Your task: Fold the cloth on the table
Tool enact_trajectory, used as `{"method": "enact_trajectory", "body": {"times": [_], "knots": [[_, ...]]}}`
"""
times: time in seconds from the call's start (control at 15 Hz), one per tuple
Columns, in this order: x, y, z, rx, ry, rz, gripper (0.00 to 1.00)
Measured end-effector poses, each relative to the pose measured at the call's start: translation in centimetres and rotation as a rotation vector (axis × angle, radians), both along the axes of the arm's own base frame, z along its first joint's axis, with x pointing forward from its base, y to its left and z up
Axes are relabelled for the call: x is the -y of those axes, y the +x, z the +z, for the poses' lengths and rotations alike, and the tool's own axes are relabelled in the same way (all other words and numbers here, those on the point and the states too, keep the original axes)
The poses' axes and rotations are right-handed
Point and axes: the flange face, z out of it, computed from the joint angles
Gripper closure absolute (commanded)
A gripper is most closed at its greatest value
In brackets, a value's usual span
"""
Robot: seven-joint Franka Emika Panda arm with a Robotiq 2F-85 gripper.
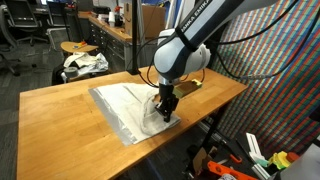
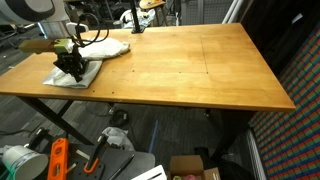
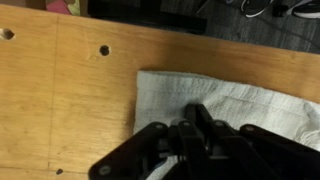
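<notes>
The white cloth point(image 1: 125, 108) lies flat on the wooden counter point(image 1: 60, 125), close to one long edge and away from the corners. In an exterior view it is a rough rectangle with its sides about square to the counter's edges. In an exterior view point(image 2: 100, 52) its long axis runs from the robot arm point(image 2: 30, 10) end away toward the far edge. The arm point(image 1: 185, 50) reaches straight down, and the jaws stand upright at the cloth's edge, drawn together and pinching a raised fold. In the wrist view the cloth point(image 3: 235, 105) spreads rightward under the dark, blurred jaws.
</notes>
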Motion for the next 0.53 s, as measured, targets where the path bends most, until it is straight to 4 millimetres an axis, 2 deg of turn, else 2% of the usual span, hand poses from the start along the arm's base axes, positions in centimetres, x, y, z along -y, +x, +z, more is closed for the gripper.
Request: {"method": "enact_trajectory", "body": {"times": [0.53], "knots": [[0.72,0.97,0.69,0.021,0.001,-0.040,0.91]]}}
